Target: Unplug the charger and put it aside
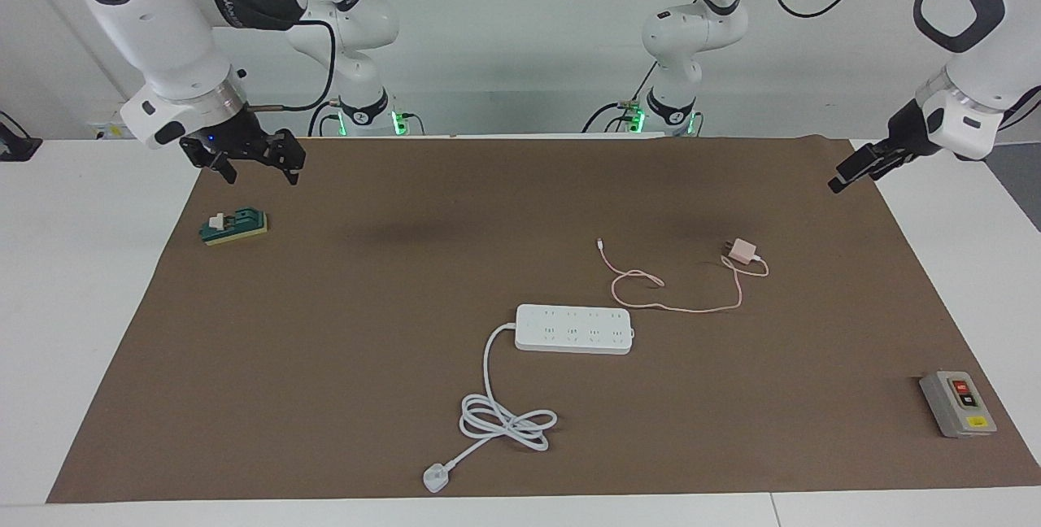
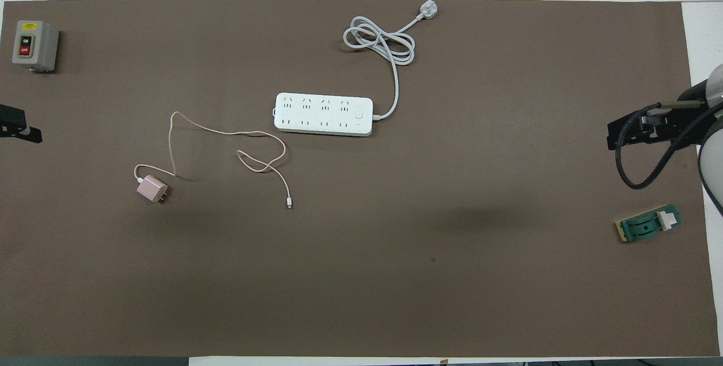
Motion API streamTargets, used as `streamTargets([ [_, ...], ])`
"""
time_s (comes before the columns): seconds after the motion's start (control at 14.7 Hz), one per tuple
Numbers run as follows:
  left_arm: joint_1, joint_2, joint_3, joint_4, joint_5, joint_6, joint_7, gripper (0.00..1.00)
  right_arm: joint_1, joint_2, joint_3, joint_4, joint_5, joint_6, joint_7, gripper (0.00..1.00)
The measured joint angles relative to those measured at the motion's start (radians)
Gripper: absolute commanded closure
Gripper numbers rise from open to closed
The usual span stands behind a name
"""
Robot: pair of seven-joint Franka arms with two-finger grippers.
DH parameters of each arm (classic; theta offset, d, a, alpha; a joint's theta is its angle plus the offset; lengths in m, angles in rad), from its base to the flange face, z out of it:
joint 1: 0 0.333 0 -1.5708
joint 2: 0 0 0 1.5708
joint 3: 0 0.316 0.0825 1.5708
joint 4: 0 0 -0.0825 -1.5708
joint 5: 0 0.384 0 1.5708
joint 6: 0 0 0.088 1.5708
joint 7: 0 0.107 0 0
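The charger (image 1: 741, 250) is a small pale-pink cube that lies on the brown mat, with its prongs in no socket. It lies nearer to the robots than the white power strip (image 1: 575, 328) and toward the left arm's end. It also shows in the overhead view (image 2: 151, 188). Its thin pink cable (image 1: 651, 299) loops loosely on the mat beside the strip (image 2: 323, 114). My right gripper (image 1: 259, 176) is open and empty, up over the mat at the right arm's end. My left gripper (image 1: 850, 173) is up over the mat's edge at the left arm's end, well apart from the charger.
The strip's thick white cord (image 1: 504, 421) coils on the mat and ends in a flat white plug (image 1: 437, 478) by the edge farthest from the robots. A grey on/off switch box (image 1: 958, 402) stands at the left arm's end. A green block (image 1: 236, 226) lies on the robots' side of the right gripper.
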Motion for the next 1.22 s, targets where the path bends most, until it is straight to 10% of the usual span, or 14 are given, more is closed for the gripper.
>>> streamTargets([
  [1.22,-0.111,-0.037,-0.042,0.042,0.125,0.017,-0.031,0.00,0.001,-0.020,-0.046,0.064,0.001,-0.018,-0.041,0.00],
])
